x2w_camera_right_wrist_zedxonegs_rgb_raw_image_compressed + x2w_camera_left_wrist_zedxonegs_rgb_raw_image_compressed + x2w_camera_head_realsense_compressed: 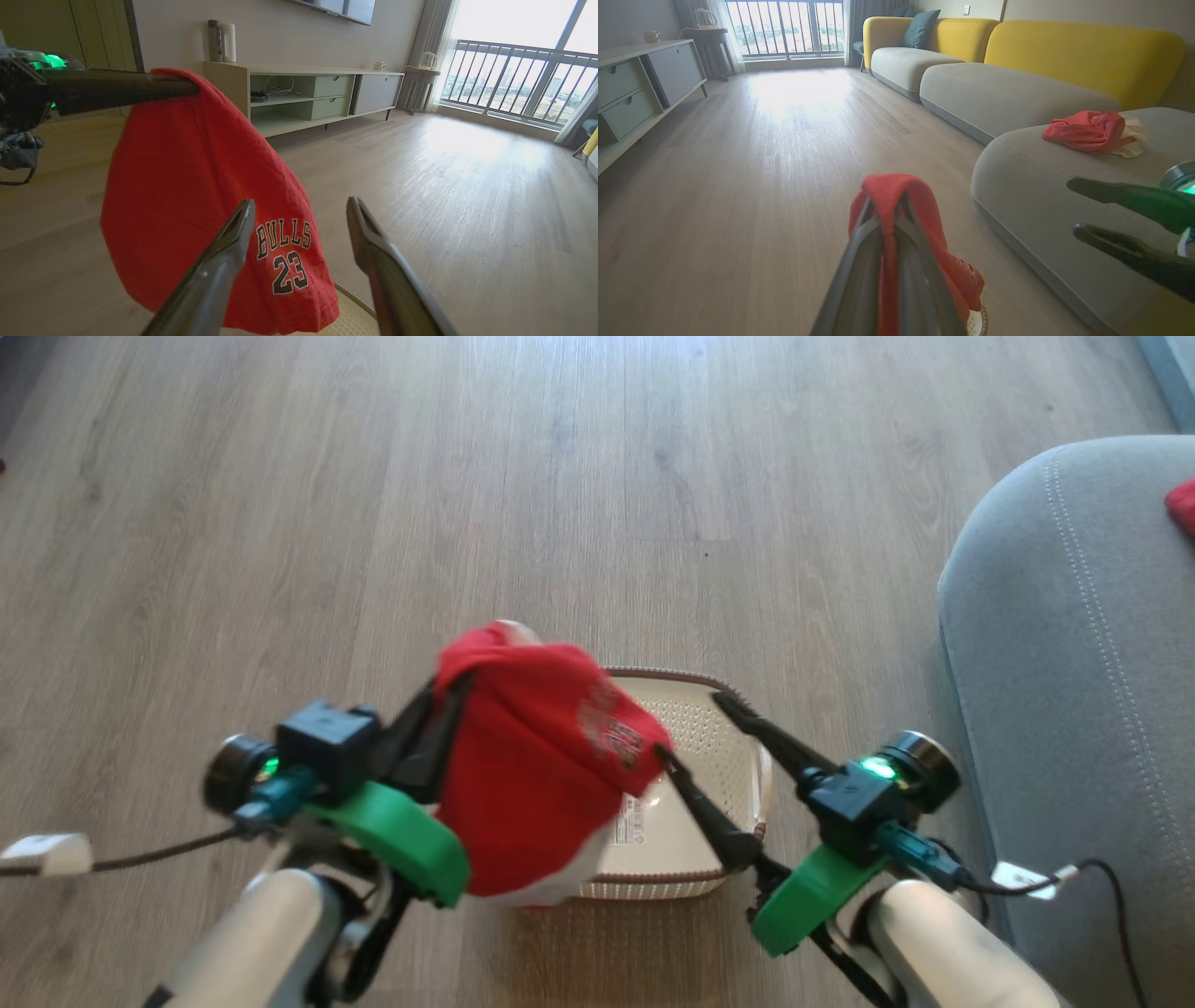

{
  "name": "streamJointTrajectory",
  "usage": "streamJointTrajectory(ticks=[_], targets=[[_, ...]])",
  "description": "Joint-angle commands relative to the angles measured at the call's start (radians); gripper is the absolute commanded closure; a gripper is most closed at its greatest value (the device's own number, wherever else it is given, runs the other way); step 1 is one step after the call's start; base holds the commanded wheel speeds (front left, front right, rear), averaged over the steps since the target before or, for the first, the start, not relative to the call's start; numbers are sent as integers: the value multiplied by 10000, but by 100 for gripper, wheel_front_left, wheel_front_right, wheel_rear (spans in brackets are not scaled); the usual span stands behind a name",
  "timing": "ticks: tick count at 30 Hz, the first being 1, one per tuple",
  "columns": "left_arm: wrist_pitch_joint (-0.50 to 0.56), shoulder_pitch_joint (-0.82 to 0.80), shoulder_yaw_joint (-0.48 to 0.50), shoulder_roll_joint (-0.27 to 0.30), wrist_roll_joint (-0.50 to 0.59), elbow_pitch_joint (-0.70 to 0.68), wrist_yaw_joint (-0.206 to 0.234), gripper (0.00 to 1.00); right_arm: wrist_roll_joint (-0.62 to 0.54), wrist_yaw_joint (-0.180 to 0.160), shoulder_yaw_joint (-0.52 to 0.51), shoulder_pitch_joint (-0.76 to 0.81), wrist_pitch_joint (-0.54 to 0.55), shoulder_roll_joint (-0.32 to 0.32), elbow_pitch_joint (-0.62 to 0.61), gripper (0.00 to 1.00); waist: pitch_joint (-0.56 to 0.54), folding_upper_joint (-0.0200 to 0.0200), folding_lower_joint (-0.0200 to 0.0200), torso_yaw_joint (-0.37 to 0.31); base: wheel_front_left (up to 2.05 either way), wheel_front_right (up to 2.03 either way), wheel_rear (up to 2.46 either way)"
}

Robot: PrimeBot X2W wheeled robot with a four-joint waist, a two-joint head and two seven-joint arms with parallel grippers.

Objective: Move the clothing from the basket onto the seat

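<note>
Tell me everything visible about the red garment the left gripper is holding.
The red garment is soft, towel-like fabric printed "BULLS 23" in black outlined white near its hem, with white fabric at its lower end. It hangs limp and folded, pinched at the top by the left gripper, dangling over the basket on the floor.

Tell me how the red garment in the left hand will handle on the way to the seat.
Probably floppy: the red garment drapes limp from the left hand. Likely light, since one pinch at its fold holds it. It may swing or snag the basket rim below.
</note>
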Motion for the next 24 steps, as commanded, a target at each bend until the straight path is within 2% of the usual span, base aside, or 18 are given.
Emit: streamJointTrajectory(ticks=[1,6,18,19,20,21,22,23,24], targets=[[74,-748,230,44,117,-408,-100,100,243,-4,431,-517,47,-135,-371,0,16,0,1,33,0,0,0],[234,-1031,-414,-394,257,-487,-363,100,800,-4,1353,-1168,76,-377,-484,0,66,0,1,60,0,0,0],[470,-1152,-1605,-975,452,-669,-871,100,1375,-4,2239,-1827,86,-583,-110,0,137,0,1,158,0,0,0],[459,-1137,-1649,-989,447,-638,-881,100,1557,-4,2366,-1847,175,-575,0,57,123,0,1,152,0,0,0],[450,-1130,-1663,-993,444,-618,-882,100,1743,-4,2463,-1837,246,-575,37,100,120,0,1,143,0,0,0],[436,-1128,-1668,-996,439,-591,-881,100,1959,-4,2600,-1838,329,-606,45,100,121,0,1,130,0,0,0],[412,-1131,-1660,-994,435,-551,-876,90,2146,-4,2653,-1848,371,-642,47,100,124,0,1,110,0,0,0],[375,-1137,-1637,-989,439,-504,-858,73,2279,-4,2666,-1864,389,-678,52,100,120,0,1,78,0,0,0],[328,-1137,-1603,-992,434,-456,-832,60,2368,-4,2675,-1879,412,-723,62,100,126,0,1,37,0,0,0]])
